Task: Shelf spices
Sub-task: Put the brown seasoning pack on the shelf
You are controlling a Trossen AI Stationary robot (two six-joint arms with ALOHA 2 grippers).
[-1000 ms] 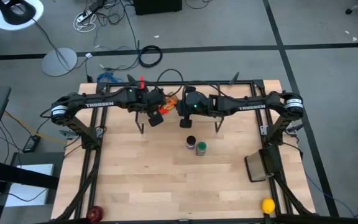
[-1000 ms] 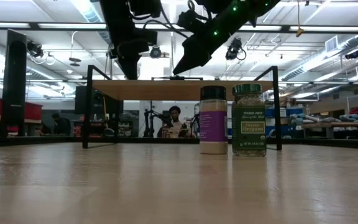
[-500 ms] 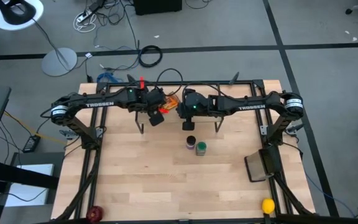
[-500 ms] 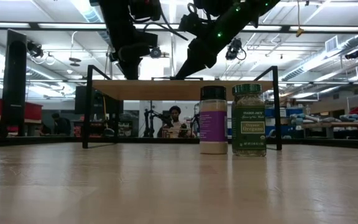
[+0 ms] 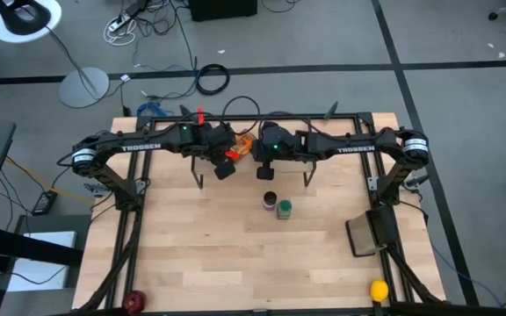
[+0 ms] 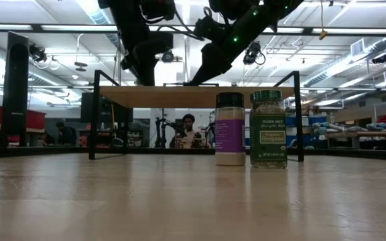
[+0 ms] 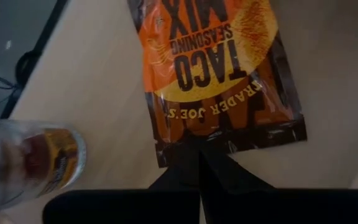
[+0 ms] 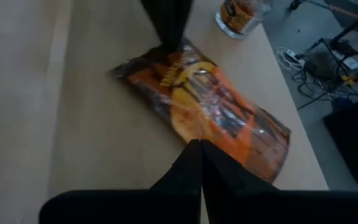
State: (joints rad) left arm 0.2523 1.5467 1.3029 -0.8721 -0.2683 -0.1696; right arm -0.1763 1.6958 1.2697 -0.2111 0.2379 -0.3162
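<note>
Packet and small jar lie on shelf; both grippers closed, empty, tips at packet — purple-labelled jar, green-lidded jar remain on table.

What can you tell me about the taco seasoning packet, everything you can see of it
The taco seasoning packet is a flat, glossy orange pouch with dark brown edges, a round orange panel and dark lettering. It lies flat on the shelf, a light wooden board, near one long edge. The left gripper and right gripper, both shut, meet it at a short end and a long side, their tips at its edges. A small clear jar stands close by, apart from it.
</note>
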